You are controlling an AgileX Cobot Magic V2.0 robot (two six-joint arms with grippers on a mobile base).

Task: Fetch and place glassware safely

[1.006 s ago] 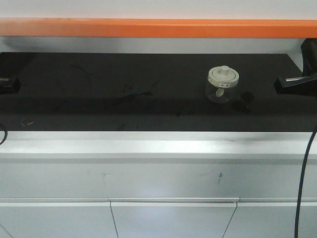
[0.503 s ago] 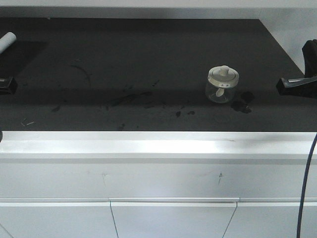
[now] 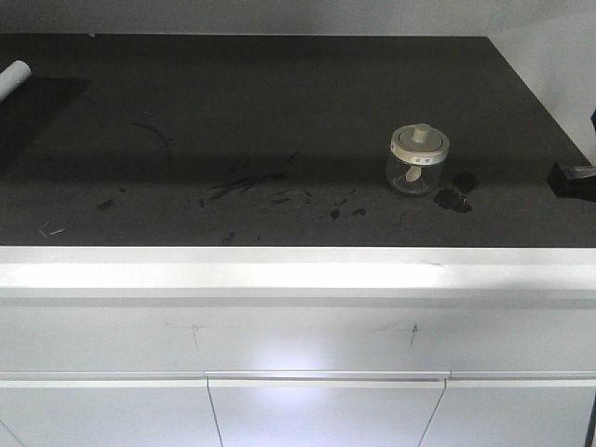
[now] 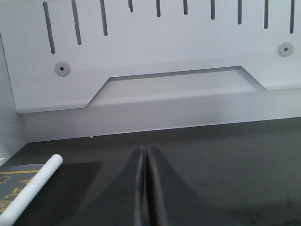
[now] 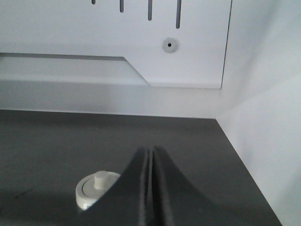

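Observation:
The glassware, a squat clear jar (image 3: pixel 419 160) with a cream lid and centre knob, stands upright on the black counter (image 3: pixel 279 121), right of the middle. In the right wrist view only its lid (image 5: pixel 96 188) shows, low and left of my right gripper (image 5: pixel 151 151), which is shut on nothing and apart from the jar. From the front, that gripper (image 3: pixel 573 179) is just a dark tip at the right edge. My left gripper (image 4: pixel 144 150) is shut and empty over bare counter, and it is outside the front view.
A white tube (image 3: pixel 14 76) lies at the counter's far left; in the left wrist view the tube (image 4: pixel 33 188) is left of the fingers. Dark smudges (image 3: pixel 456 191) mark the surface beside the jar. A white slotted back panel (image 4: pixel 155 52) and a right side wall (image 5: pixel 263 117) enclose the counter.
The orange bar across the top has gone from view. The left gripper has left the front view and the right one has drawn back to the right edge. The jar has not moved.

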